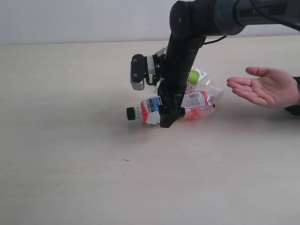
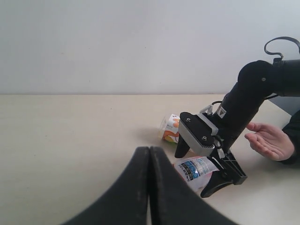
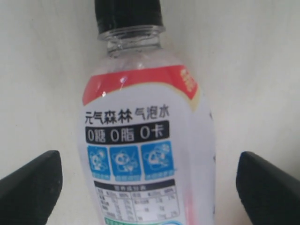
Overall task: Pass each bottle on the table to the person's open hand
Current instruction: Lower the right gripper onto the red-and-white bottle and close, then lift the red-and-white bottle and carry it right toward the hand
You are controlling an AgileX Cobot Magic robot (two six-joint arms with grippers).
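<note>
Occlusions at right jaws
Mid-body of red-and-white bottle (image 1: 146,110) hidden between jaws; green-labelled bottle (image 1: 196,76) beyond them mostly covered.

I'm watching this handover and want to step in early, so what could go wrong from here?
The red-and-white bottle lies on its side between the fingers of the open right pincer; being round, it might roll or slip out as they close. The green-labelled bottle lies close behind, so the arm could knock it. The person's open hand is near; a fast swing could bump it.
</note>
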